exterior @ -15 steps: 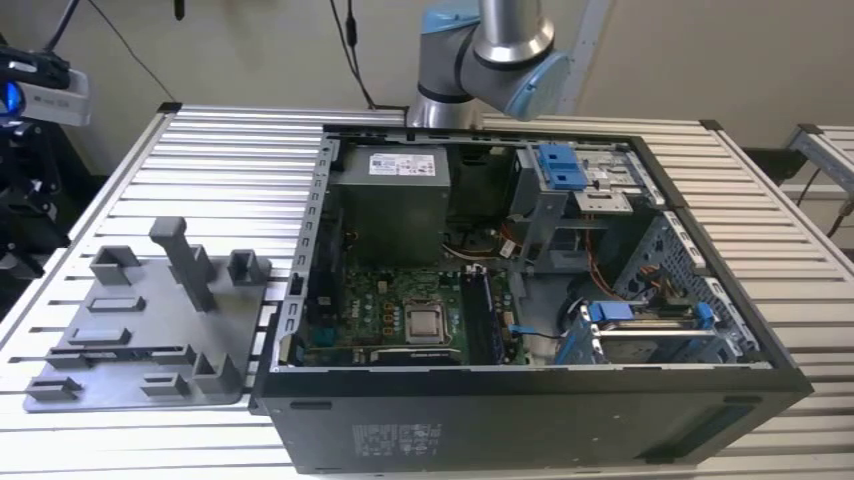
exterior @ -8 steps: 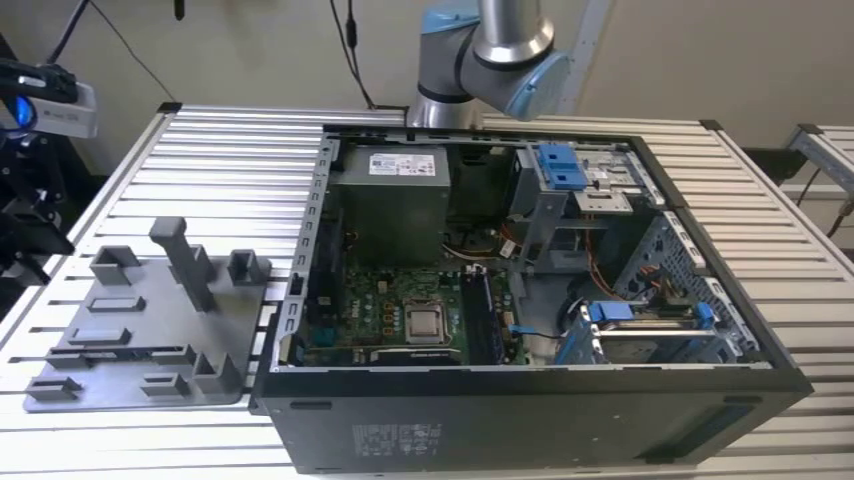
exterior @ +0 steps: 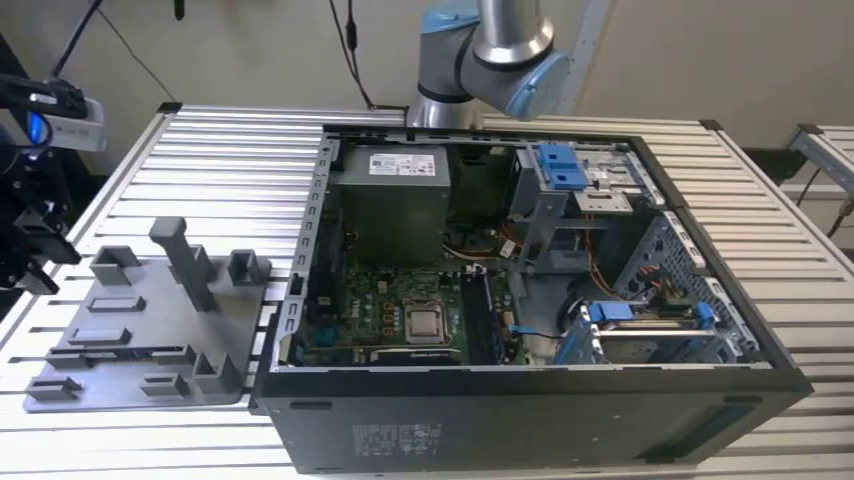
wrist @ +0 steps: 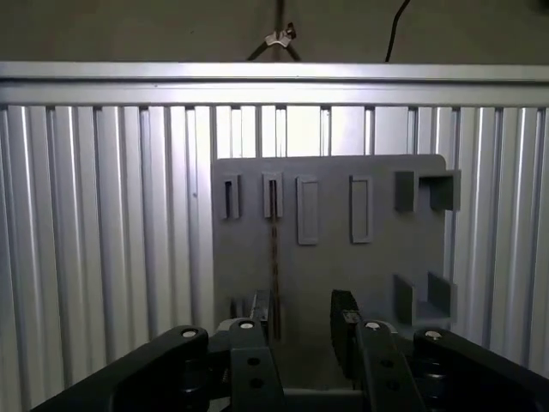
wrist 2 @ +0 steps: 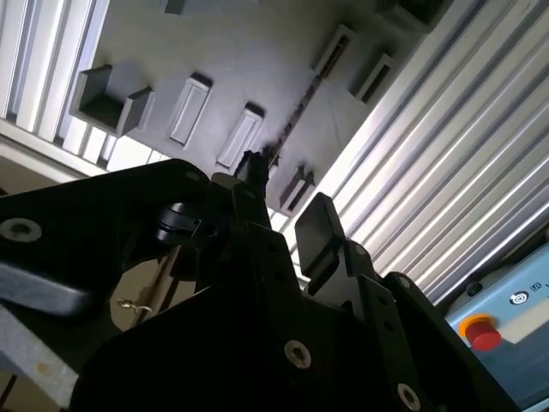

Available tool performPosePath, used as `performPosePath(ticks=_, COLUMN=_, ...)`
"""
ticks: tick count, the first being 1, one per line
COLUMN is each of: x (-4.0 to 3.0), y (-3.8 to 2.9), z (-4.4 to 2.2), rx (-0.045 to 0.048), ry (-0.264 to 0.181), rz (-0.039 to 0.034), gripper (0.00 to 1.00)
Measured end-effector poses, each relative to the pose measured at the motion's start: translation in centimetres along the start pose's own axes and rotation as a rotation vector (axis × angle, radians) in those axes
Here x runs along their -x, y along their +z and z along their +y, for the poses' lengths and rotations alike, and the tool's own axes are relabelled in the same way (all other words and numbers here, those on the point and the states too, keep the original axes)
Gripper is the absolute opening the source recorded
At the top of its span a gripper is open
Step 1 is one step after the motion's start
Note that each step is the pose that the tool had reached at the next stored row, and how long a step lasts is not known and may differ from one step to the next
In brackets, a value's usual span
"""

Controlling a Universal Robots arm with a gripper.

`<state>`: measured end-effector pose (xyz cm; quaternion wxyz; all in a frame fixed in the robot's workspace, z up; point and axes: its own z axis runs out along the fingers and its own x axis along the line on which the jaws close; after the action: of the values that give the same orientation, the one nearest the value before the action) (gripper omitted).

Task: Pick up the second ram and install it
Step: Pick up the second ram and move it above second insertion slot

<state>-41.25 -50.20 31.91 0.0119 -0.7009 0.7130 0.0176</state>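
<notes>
The second ram (wrist: 274,249) is a thin dark stick standing on edge in a slot of the grey fixture plate (wrist: 377,266). In the exterior view the ram (exterior: 123,350) shows as a dark line near the front of the plate (exterior: 134,320). My gripper (wrist: 302,322) hovers well above the plate, open, with nothing between its fingers. In the first wrist view the stick lines up with one finger (wrist: 262,313), not with the gap. In the second wrist view the ram (wrist 2: 304,103) lies beyond the gripper (wrist 2: 287,202).
An open computer case (exterior: 534,400) sits at the exterior view's right of the plate, motherboard (exterior: 400,320) exposed, with dark memory slots (exterior: 478,315) beside the processor socket. The plate carries a tall post (exterior: 180,260) and several blocks. My black gripper hangs at the table's left edge.
</notes>
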Motion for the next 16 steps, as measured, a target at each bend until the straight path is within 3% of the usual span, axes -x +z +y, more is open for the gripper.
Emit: performPosePath(ticks=16, x=-0.15, y=2.9, z=-0.03, rx=0.0022, ry=-0.051, rz=0.0004, gripper=0.42)
